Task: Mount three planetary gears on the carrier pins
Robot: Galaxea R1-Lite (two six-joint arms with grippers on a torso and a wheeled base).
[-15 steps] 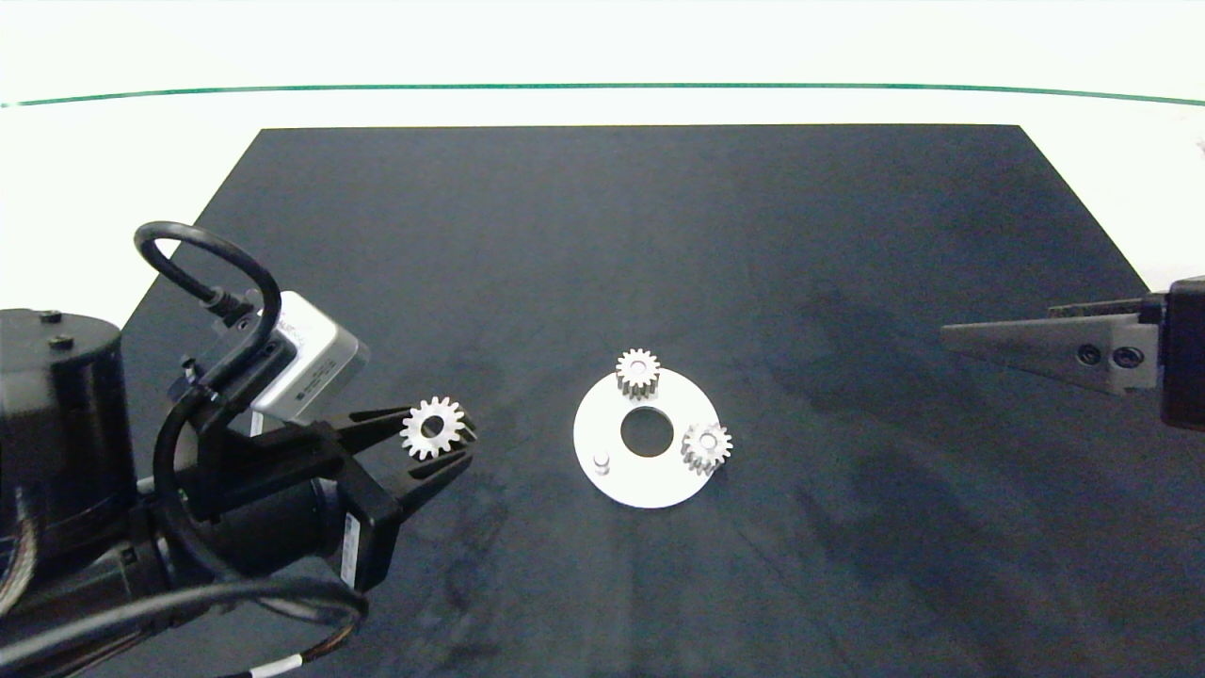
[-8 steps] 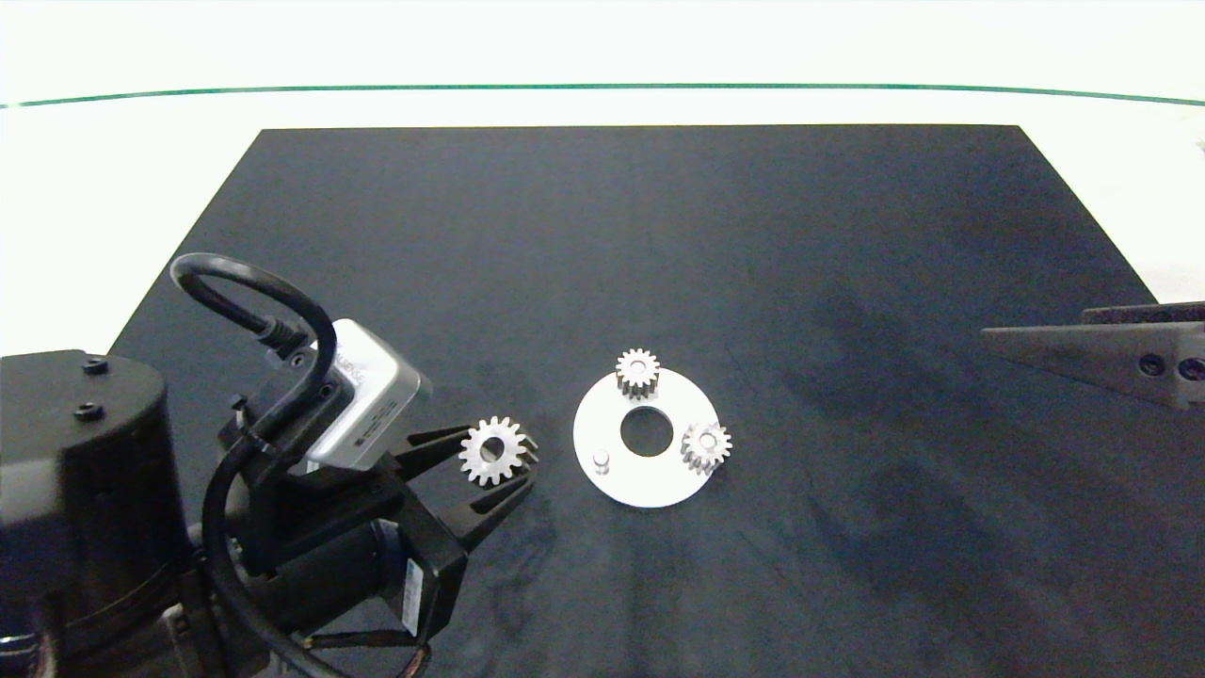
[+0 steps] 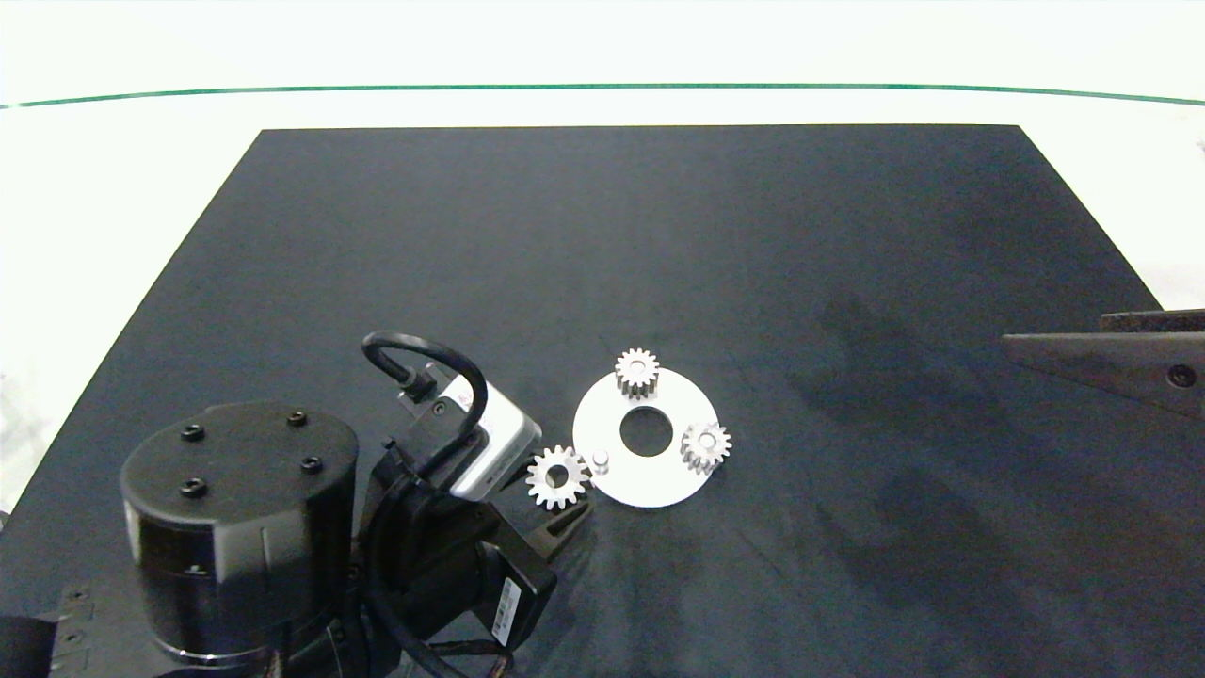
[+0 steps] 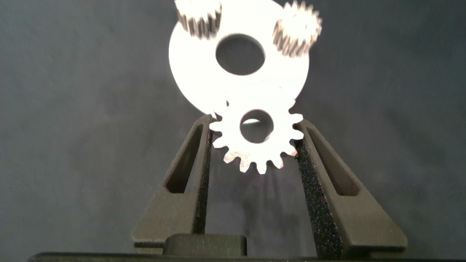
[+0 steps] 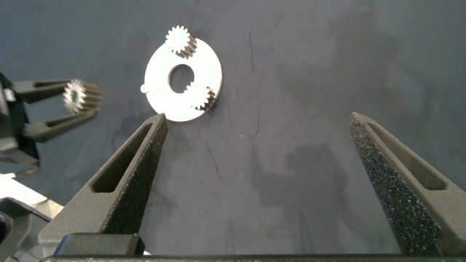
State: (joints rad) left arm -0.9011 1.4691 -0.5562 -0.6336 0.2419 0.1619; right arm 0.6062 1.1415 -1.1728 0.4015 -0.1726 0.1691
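A flat white disc (image 3: 650, 487) lies on the black mat, with three carrier pins in a triangle. Planetary gears sit on two pins, one on the far side (image 3: 637, 371) and one on the right (image 3: 706, 444). The near-left pin (image 3: 601, 460) is bare. My left gripper (image 3: 560, 482) is shut on the third gear (image 3: 556, 476) and holds it tilted, just left of the bare pin and over the disc's edge. In the left wrist view the held gear (image 4: 255, 132) sits between both fingers (image 4: 314, 171), overlapping the disc (image 4: 191, 62). My right gripper (image 5: 258, 120) hangs open and holds nothing, far right of the disc (image 5: 210, 73).
The black mat (image 3: 602, 235) covers most of the white table, and a thin green line (image 3: 602, 88) runs along the far side. My left arm's bulky wrist (image 3: 240, 537) fills the near-left corner. Bare mat lies between the disc and my right gripper (image 3: 1045, 346).
My left gripper carried its gear rightward to the disc's near-left edge, beside the bare pin. My right gripper drew back towards the right edge.
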